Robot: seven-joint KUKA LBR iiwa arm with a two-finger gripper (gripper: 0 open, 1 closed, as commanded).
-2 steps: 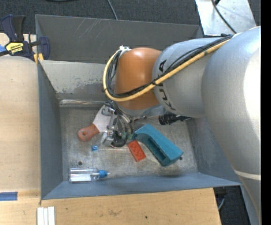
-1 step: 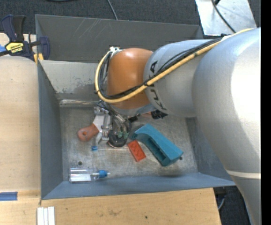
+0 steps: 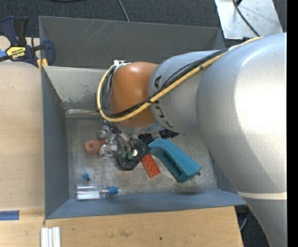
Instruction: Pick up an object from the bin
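The broad grey arm (image 3: pixel 241 112) extends from 3 o'clock toward 9 o'clock, bending downward at its end. An orange cover (image 3: pixel 130 94) caps the wrist, and black and yellow cables (image 3: pixel 200 67) run along the arm and loop around that cover. At the cover's 6 o'clock the gripper (image 3: pixel 119 147) hangs, pointing down.

Robotics lab, industrial arm (image 3: pixel 241 112) over metal bin (image 3: pixel 53 138), cables (image 3: pixel 119 5) on carpet (image 3: pixel 164 4)

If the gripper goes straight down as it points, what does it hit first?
Probably the dark round thing right under the gripper, beside the red block; otherwise the bin floor. Depth is hard to judge from this view.
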